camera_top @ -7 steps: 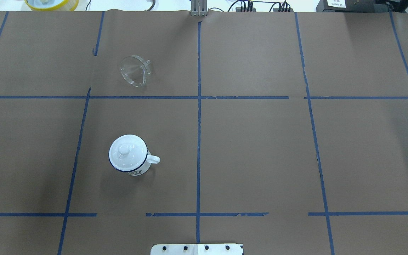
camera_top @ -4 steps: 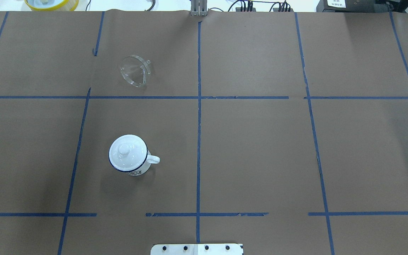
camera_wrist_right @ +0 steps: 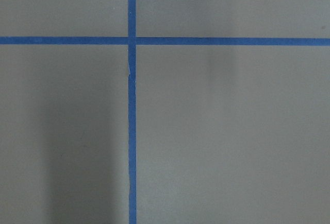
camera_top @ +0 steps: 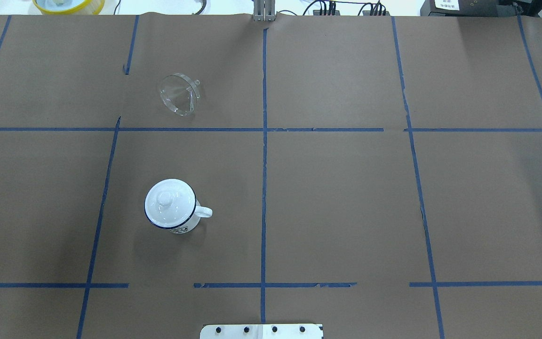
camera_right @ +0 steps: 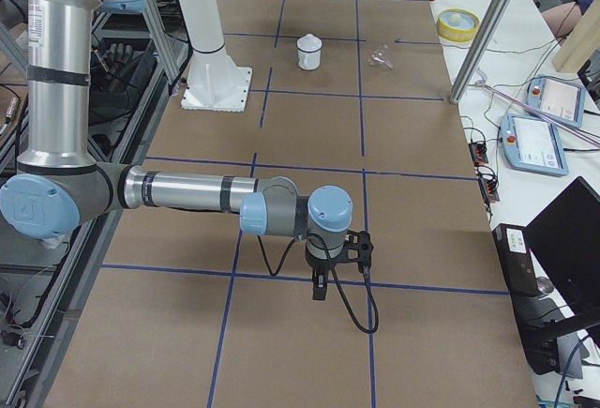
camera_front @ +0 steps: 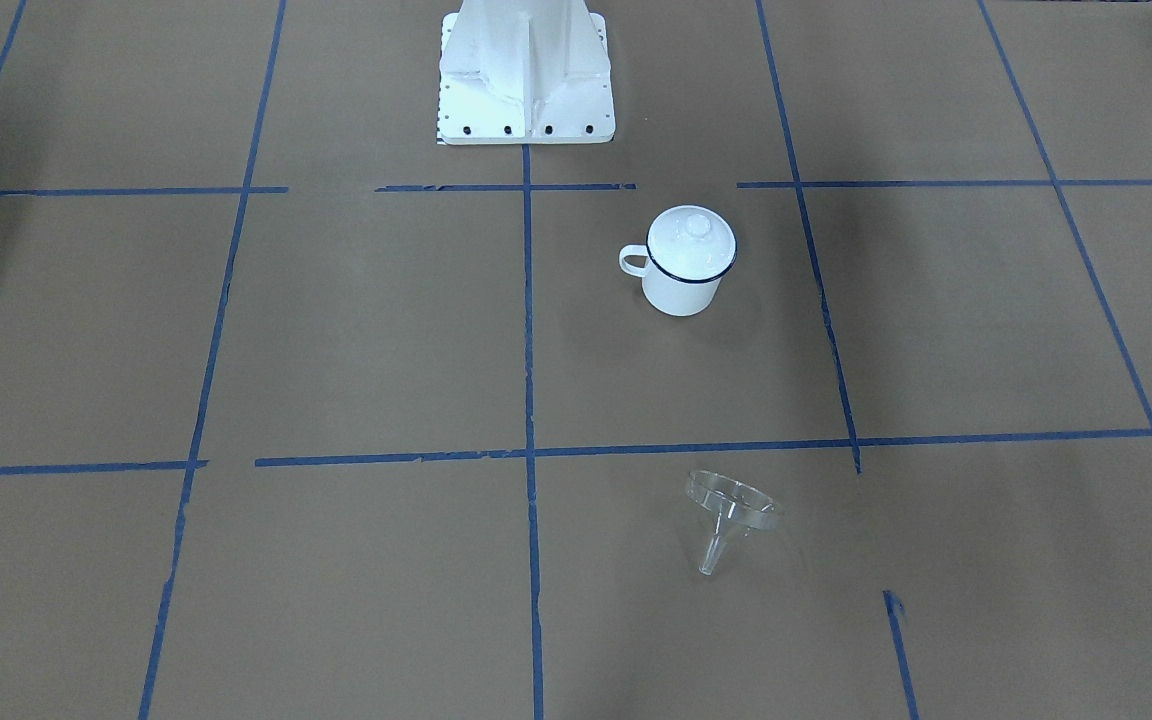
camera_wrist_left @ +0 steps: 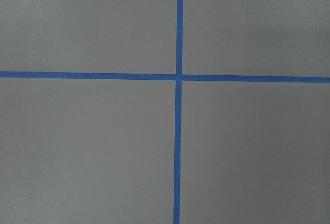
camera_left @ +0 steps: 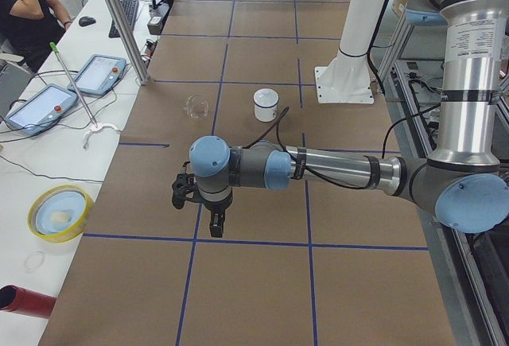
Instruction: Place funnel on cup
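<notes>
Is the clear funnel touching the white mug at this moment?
Apart. The front-facing view shows the funnel and the cup in separate squares, with a blue tape line crossing the wide gap between them.

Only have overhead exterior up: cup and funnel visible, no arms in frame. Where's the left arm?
Observer: Exterior left shows the left arm stretched out low, left gripper pointing down, nearer that camera than the cup.
Operator: Open or shut?
Observer: Cannot tell from that side view. The left wrist camera sees only brown paper and a blue tape cross.
Operator: Funnel pose?
Observer: Front-facing view: the funnel lies tipped on its rim, spout end toward the operators' side.
</notes>
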